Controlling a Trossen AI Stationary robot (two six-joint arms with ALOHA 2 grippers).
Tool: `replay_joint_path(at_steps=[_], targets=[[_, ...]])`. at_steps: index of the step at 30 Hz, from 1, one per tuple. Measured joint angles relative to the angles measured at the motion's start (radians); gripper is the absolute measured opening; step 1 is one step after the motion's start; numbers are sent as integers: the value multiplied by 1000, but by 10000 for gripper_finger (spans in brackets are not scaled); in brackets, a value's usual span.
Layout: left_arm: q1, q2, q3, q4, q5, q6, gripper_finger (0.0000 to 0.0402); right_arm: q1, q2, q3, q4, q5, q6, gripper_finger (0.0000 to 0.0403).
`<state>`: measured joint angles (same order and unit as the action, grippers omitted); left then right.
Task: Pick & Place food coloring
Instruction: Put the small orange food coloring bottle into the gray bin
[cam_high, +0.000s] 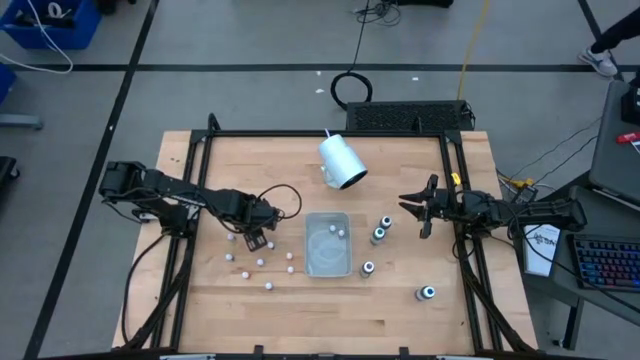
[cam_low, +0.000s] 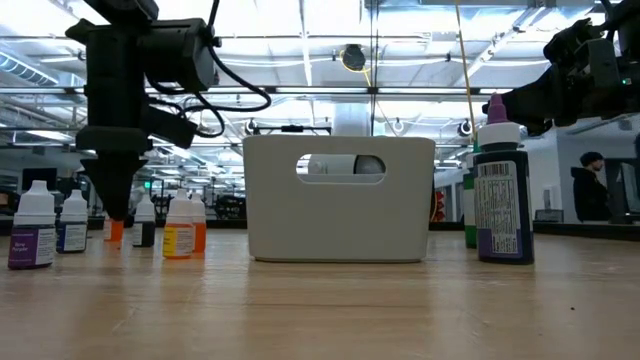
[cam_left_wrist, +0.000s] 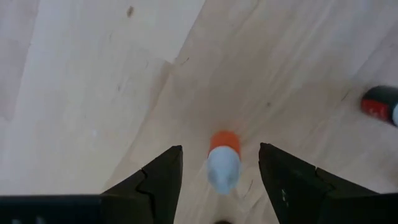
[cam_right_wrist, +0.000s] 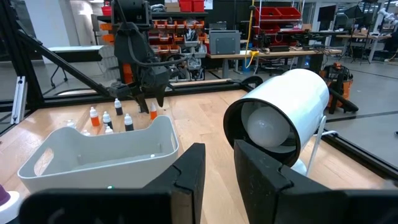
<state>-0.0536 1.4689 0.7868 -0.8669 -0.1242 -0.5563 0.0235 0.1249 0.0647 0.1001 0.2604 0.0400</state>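
Observation:
Several small food coloring bottles (cam_high: 262, 262) stand on the wooden table left of a pale rectangular tray (cam_high: 328, 243). Darker, larger bottles (cam_high: 378, 235) stand to the tray's right. My left gripper (cam_left_wrist: 221, 149) points down, open, over one small bottle with an orange body and a white cap (cam_left_wrist: 222, 160). That bottle stands upright on the table between the fingers, with a gap on each side. In the low view the left gripper (cam_low: 113, 212) hangs just above this bottle (cam_low: 115, 231). My right gripper (cam_high: 420, 207) waits level at the table's right, slightly open and holding nothing.
A large white lamp stands behind the tray. One dark bottle (cam_high: 427, 293) stands apart near the front right. Another small bottle (cam_left_wrist: 380, 104) stands close to the left gripper. A black frame (cam_high: 330, 133) borders the table.

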Motion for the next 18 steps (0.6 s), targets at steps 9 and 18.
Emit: replay_joint_path(at_steps=[9,18], targets=[[0,0,0,1,0,1,213,0,0,0,0,0,0,77],[0,0,0,-1,16,5,213,0,0,0,0,0,0,77]])
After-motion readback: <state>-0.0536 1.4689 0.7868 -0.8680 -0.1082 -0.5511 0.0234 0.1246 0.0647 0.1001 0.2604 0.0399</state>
